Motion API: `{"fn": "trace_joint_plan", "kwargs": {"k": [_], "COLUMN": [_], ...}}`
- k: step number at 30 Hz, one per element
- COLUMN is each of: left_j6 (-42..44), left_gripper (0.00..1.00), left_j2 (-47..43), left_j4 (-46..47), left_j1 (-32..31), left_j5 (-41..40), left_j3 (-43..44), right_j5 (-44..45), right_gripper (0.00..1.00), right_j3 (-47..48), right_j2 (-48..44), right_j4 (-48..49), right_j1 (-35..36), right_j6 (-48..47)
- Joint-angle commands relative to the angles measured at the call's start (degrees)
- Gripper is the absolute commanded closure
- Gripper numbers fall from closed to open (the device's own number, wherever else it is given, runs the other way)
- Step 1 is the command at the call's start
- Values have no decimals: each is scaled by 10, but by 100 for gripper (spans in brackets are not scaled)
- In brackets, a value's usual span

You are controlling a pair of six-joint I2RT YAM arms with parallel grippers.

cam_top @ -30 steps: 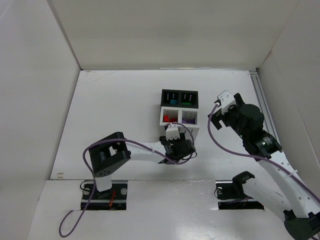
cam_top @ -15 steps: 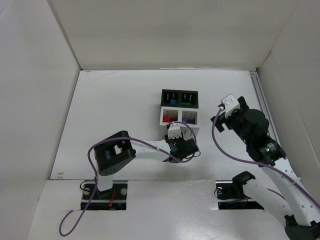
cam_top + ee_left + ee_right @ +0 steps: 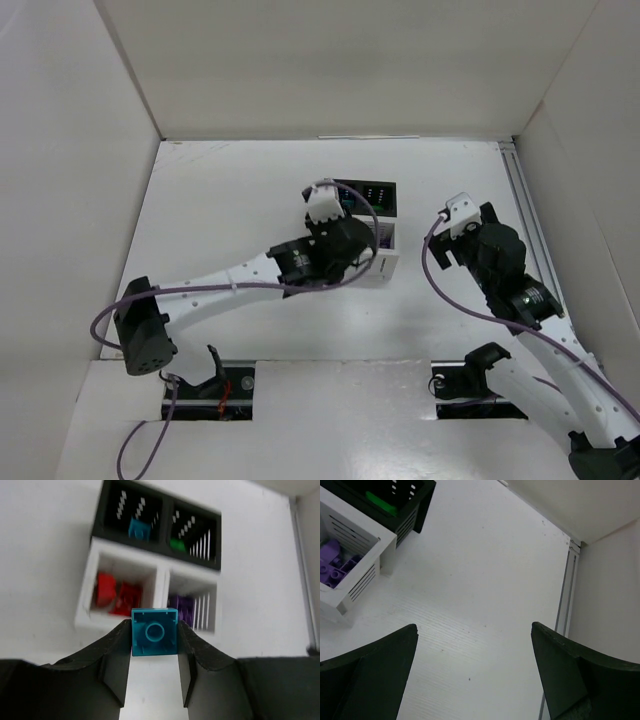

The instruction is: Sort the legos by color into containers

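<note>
Our left hand point(image 3: 154, 630) is pinched narrowly on a teal brick point(image 3: 154, 639), a glossy square plastic piece with one round ring on the face towards the wrist camera; its matte black fingers point(image 3: 116, 655) press flat against its two sides. The brick hangs above the near wall of the white bins.

Four square open-top bins stand packed in a block on the white desk point(image 3: 230, 220). The two white ones with slotted walls are nearer the arms, and the two black ones sit at twelve o'clock from them. We count two red bricks point(image 3: 117, 594) in the left white bin point(image 3: 87, 590) and one teal brick point(image 3: 139, 529) in the left black bin point(image 3: 107, 510). One green piece point(image 3: 176, 544) lies in the right black bin point(image 3: 192, 562). The purple pieces point(image 3: 182, 607) in the right white bin point(image 3: 195, 578) blur into a cluster we cannot count.

From above, the left arm covers most of the block.

At three o'clock from the bins, our right hand point(image 3: 474, 630) is spread wide and holds nothing; the desk below it shows fine ridges.
</note>
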Motion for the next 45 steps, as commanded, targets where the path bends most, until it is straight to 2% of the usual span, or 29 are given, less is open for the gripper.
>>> {"fn": "trace_joint_plan", "kwargs": {"k": [1,2,4,6,10,13,16,19,21,26,29,31,36,42,44,45], "left_j6": [159,179,219,226,246,253,231,238,244,250,250,250,250,224,195,154], "left_gripper": [84,84,84,82,82,78,80,80,75,63,43,23,0,0,0,0], "left_j2": [-3,2,27,54,115,155,192,192,185,172,166,160,96,-64,-121,-136], "left_j4": [134,153,193,193,193,199,163,179,207,207,207,199,178,153,88,61], "left_j1": [85,123,152,182,219,249,268,274,274,274,274,274,268,250,263,263], "left_j5": [62,88,131,137,173,198,213,235,266,290,295,295,295,208,184,168], "left_j3": [8,15,33,57,119,138,172,160,134,121,115,115,93,-19,-44,-67], "right_j5": [59,64,76,76,82,82,87,87,87,82,76,76,106,149,177,184], "right_gripper": [1,1,1,1,1,1,1,1,1,1,1,1,1,1,1,1], "right_j3": [5,5,5,5,10,11,11,11,4,-1,-1,-6,-6,-6,-6,2], "right_j2": [-9,-9,-3,12,29,34,34,24,24,24,24,24,11,-10,-10,-3], "right_j4": [19,19,19,19,19,14,8,14,15,25,25,25,14,-7,-28,-35], "right_j1": [-3,-3,-3,-9,-9,-9,-9,-9,-14,-14,-14,-14,-14,-14,-14,-14], "right_j6": [22,22,22,22,17,17,17,17,17,17,17,17,37,78,96,106]}}
